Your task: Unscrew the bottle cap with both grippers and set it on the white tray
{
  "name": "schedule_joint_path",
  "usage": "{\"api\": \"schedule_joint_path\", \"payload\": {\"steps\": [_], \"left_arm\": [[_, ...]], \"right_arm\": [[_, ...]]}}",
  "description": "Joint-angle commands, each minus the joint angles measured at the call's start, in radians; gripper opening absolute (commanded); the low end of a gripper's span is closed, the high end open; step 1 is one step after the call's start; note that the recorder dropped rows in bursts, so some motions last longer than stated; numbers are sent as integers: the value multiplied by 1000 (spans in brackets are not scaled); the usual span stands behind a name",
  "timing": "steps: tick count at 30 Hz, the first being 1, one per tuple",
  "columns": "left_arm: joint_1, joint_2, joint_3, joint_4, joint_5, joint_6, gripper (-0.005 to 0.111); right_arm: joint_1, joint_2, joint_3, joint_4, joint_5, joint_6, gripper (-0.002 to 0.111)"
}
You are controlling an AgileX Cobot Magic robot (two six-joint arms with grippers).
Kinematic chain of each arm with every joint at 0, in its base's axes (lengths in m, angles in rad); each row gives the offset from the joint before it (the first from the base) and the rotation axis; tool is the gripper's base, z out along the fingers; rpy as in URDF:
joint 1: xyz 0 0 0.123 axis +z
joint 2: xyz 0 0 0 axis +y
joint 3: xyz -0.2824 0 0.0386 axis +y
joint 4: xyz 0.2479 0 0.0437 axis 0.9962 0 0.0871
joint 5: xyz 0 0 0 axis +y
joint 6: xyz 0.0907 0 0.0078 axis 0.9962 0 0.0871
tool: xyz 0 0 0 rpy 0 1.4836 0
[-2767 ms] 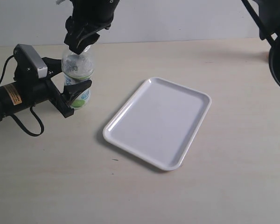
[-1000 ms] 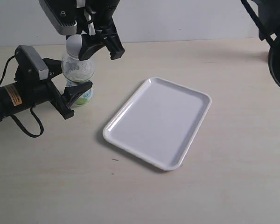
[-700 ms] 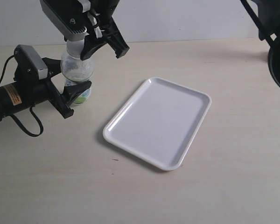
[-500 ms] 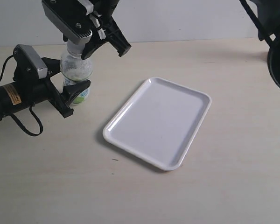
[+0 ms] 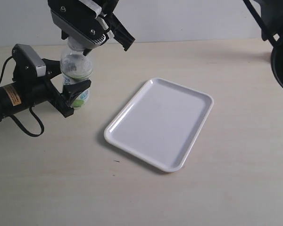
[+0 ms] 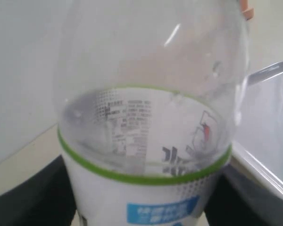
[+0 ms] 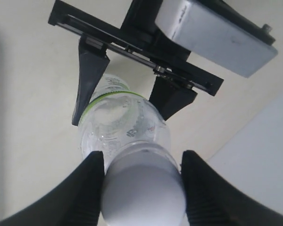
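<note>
The pale desk carries everything. At its middle lies the white tray, bare, set at a slant and well apart from the bottle.

The left arm lies low along the desk from the exterior view's left edge, its far end cut off there. Its tool is clamped on the bottle at the label, one finger on each side, as the right wrist view shows. The right arm comes down from the top of the frame, its upper part out of view. Its tool is closed on the bottle cap, a dark finger pressed against either side.

The bottle stands upright near the desk's far left. In the left wrist view it fills nearly the whole picture, neck and base cut off, and the tray's rim shows to one side.

The bottle cap sits on top of the neck. From the exterior it is almost wholly hidden behind the right tool's grey camera block. Whether its thread is loose cannot be told.
</note>
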State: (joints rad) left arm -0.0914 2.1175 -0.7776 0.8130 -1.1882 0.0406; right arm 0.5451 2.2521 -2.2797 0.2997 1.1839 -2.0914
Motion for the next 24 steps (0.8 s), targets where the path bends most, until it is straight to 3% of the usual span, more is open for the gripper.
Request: {"api": "schedule_joint_path", "payload": {"steps": [1,24], "left_arm": [[-4,-7,-2,21,-17,-19,51],[-4,-7,-2,19,-17,7,51]], "right_arm": [[1,6,-10,11,-66,-14,0],[1,-52,-10,5,-49,82,0]]}}
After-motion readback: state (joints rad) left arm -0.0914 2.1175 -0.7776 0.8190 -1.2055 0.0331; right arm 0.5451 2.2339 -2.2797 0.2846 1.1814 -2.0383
